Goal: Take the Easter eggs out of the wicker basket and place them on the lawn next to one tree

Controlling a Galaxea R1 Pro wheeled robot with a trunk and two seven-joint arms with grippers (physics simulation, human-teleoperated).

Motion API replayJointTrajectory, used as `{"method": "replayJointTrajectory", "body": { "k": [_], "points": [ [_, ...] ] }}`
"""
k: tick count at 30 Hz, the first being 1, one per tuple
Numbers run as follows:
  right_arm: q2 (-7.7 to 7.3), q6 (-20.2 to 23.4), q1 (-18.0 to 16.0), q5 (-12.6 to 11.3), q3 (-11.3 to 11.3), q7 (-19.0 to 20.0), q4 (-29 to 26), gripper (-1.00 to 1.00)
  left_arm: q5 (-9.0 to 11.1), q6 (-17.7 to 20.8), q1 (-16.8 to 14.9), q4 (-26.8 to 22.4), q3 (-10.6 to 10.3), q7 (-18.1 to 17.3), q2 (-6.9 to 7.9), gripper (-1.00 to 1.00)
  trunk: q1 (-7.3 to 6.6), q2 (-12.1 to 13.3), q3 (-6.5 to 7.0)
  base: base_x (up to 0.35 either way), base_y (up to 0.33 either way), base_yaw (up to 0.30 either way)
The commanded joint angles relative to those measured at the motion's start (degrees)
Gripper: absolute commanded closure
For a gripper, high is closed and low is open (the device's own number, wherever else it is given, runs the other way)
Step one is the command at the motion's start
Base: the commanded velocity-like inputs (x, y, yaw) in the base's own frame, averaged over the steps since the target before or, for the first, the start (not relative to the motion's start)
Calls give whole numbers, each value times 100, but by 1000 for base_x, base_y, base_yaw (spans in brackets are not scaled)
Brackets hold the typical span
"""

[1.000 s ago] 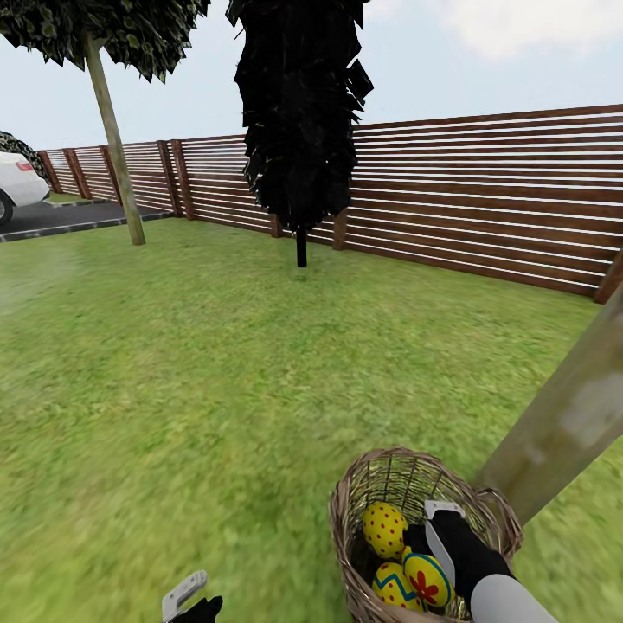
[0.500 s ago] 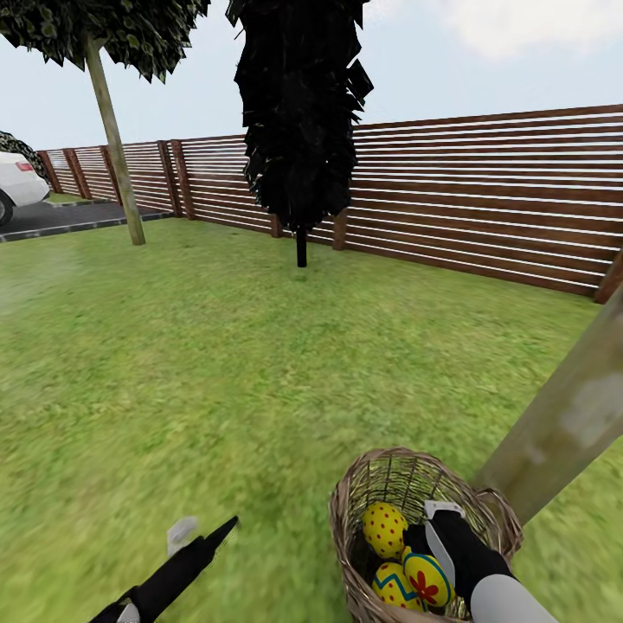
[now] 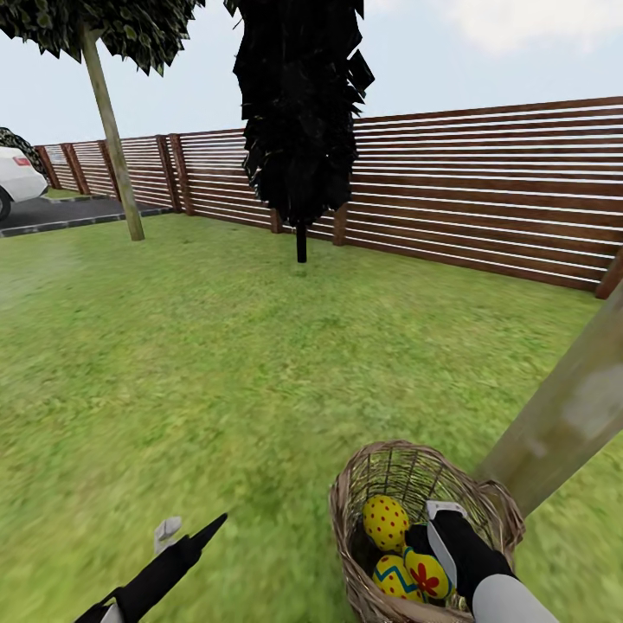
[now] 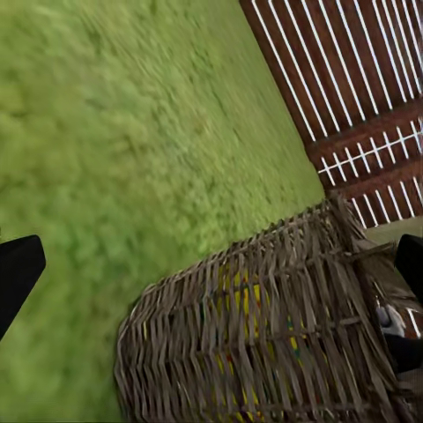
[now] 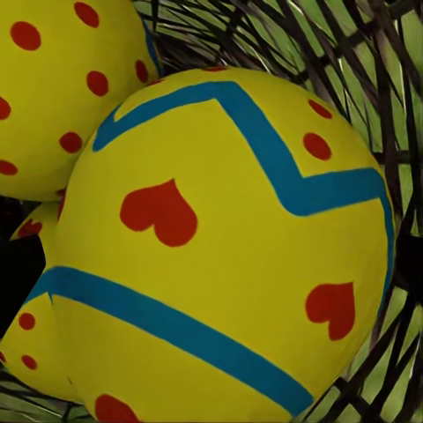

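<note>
On the lawn point(image 3: 216, 363) the left gripper point(image 3: 177, 532) hangs low over bare grass, fingers apart and empty. To its right the basket point(image 3: 381, 467) sits just beside the pale tree point(image 3: 567, 415), and all three eggs point(image 3: 386, 522) lie inside, so none is placed yet. The right gripper point(image 3: 439, 541) reaches in against an egg; I cannot tell whether its fingers grip it.

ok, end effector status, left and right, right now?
Left end effector: over the lawn beside the wicker basket, holding nothing; open or closed cannot be told.
Right end effector: inside the basket among the eggs; grip cannot be told.
</note>
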Motion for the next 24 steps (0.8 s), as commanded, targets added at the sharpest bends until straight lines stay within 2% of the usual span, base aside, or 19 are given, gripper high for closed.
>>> {"method": "replayJointTrajectory", "body": {
  "k": [1,5,8,13,17,22,24],
  "points": [
    [9,29,-2,58,-41,11,-6,-100,23,60,-3,4,12,-29,0,-100,-1,-2,-5,0,0,0],
    [10,33,-2,36,-46,0,0,-100,23,60,-3,9,14,-44,0,-100,9,-7,-94,0,0,0],
    [11,39,-2,26,-49,0,1,-100,27,60,-3,10,14,-45,0,-100,9,-7,-94,0,0,0],
    [15,43,-2,21,-49,6,1,-100,31,60,-3,15,21,-45,1,-100,22,-14,-204,0,0,0],
    [3,43,-2,0,-49,6,1,-100,225,60,-3,16,14,-45,1,-100,22,-14,-204,0,0,0],
    [10,38,-2,13,-49,6,6,-100,239,60,-3,20,14,-48,7,-100,22,-14,-204,0,0,0],
    [20,40,-2,17,-49,6,6,-100,239,60,-3,24,14,-45,5,-100,27,-17,-249,0,0,0]
  ]
}}
